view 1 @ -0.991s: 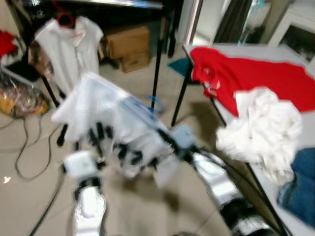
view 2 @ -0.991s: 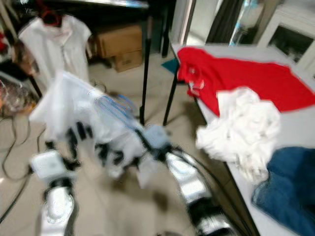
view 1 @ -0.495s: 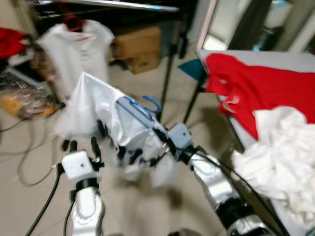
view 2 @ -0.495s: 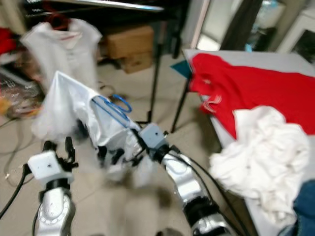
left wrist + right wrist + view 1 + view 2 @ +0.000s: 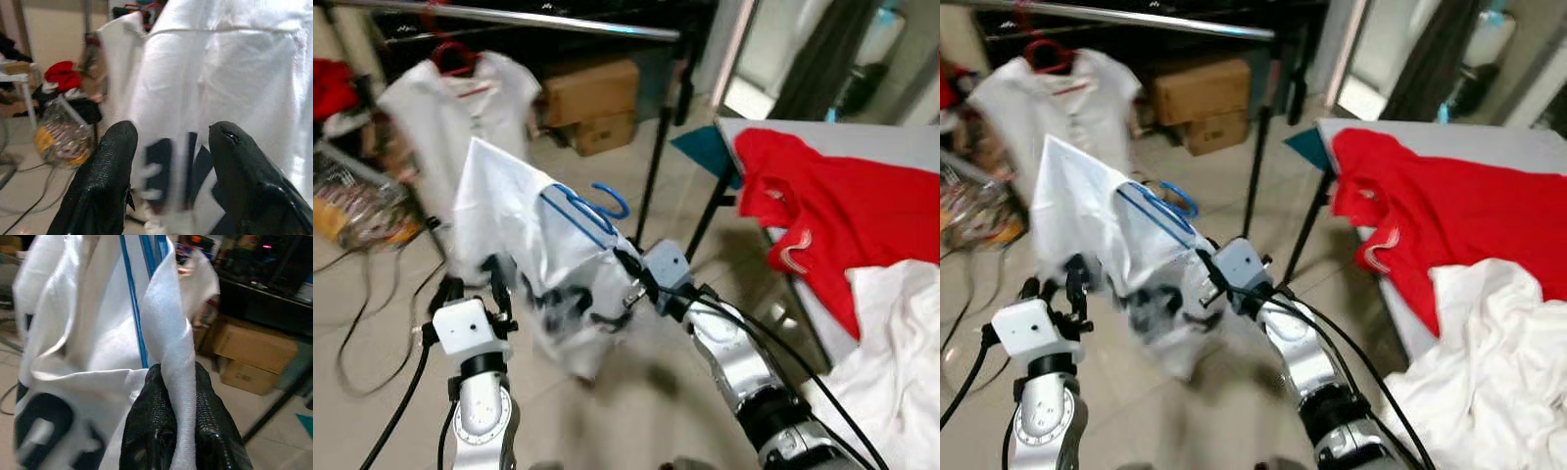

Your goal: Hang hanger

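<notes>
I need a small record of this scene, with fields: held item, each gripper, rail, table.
held item: white shirt on a blue hanger
right gripper: shut on the shirt cloth beside the hanger
left gripper: open, the shirt just in front of it
rail: above and beyond, one white garment on a red hanger
table: at right, red shirt and white cloth

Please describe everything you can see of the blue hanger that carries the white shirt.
The blue hanger is thin, looks like plastic or coated wire, and has an open hook at its top. It sits tilted inside a white shirt with dark print, below the metal rail, not hung on it. The right tool is shut on the shirt cloth beside the hanger's bars; the open left tool is at the shirt's front.
</notes>
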Motion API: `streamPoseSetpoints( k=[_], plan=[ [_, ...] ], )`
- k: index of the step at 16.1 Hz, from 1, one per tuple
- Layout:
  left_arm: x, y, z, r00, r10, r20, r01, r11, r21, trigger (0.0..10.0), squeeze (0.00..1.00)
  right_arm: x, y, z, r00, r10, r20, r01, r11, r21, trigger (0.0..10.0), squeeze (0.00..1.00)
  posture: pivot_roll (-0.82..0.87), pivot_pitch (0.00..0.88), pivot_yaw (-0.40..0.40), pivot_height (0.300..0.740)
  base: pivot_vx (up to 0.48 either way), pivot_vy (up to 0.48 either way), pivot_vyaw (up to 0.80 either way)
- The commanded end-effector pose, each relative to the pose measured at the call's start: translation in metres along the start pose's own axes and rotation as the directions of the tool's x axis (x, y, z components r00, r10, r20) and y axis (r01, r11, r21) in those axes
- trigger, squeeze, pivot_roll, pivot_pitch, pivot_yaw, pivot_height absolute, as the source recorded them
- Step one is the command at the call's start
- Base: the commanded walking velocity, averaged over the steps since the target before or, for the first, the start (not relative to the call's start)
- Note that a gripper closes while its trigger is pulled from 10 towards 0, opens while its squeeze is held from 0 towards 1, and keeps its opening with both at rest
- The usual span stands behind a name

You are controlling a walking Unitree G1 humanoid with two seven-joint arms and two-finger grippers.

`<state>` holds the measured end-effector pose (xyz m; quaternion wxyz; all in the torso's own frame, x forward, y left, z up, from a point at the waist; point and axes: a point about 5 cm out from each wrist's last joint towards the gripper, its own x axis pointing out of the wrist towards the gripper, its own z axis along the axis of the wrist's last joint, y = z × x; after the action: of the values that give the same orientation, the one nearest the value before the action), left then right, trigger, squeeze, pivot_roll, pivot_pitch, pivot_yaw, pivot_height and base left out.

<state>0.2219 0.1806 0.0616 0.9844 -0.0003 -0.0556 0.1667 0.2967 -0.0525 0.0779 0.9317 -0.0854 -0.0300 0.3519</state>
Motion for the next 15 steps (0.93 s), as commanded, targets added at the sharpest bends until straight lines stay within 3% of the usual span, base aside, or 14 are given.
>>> streamPoseSetpoints(
  k=[1,9,15],
  plan=[
    [0.0,-0.008,0.001,1.0,-0.023,-0.001,0.023,1.0,-0.012,10.0,0.0,-0.004,-0.009,0.0,0.999,-0.042,0.005,0.042,0.999,-0.002,10.0,0.0,0.11,0.035,-0.04,0.74,0.409,0.0,0.0],
    [0.0,-0.008,0.002,1.0,-0.022,0.001,0.022,1.0,-0.012,10.0,0.0,0.0,-0.011,0.002,0.999,-0.054,0.008,0.054,0.999,-0.004,10.0,0.0,0.11,0.034,-0.045,0.74,0.41,0.0,0.0],
    [0.001,-0.008,0.002,1.0,-0.016,0.003,0.016,1.0,-0.013,10.0,0.0,0.015,-0.011,0.016,0.998,-0.065,-0.005,0.065,0.998,0.009,10.0,0.0,0.11,0.028,-0.05,0.74,0.409,0.0,0.0]
  ],
)
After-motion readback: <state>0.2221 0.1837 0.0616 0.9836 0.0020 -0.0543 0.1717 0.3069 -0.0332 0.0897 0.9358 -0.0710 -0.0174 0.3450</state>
